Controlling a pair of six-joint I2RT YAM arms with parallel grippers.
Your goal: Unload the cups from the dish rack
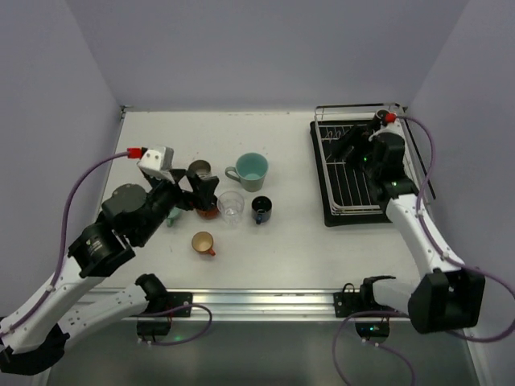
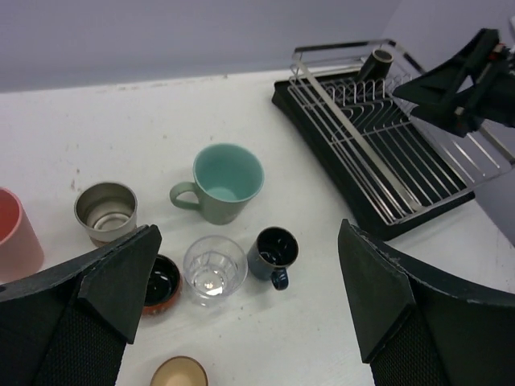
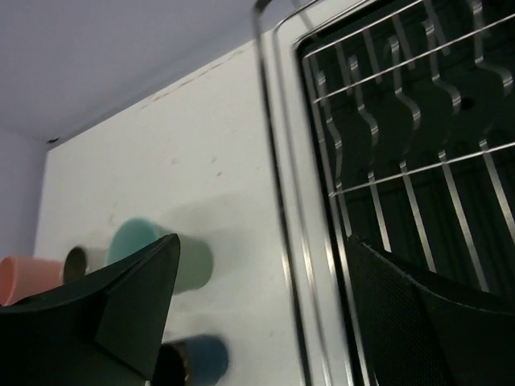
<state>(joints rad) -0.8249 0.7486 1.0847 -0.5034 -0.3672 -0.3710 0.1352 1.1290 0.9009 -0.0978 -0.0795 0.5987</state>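
The dish rack (image 1: 364,186) stands at the right of the table; it also shows in the left wrist view (image 2: 386,153) and the right wrist view (image 3: 402,121). One dark cup (image 2: 375,64) stands at its far corner. My right gripper (image 1: 348,146) is open and empty over the rack's left part (image 3: 261,249). On the table stand a teal mug (image 1: 249,170), a clear glass (image 1: 231,206), a blue mug (image 1: 261,209), a metallic-brown cup (image 1: 199,170), an orange cup (image 2: 159,283), a tan-lined cup (image 1: 203,242) and a pink tumbler (image 2: 16,233). My left gripper (image 2: 245,241) is open and empty above them.
Pale lavender walls close the table at the back and both sides. The rack's raised wire rim (image 3: 278,161) runs under my right gripper. The left arm's body (image 1: 129,213) covers part of the cups at the left.
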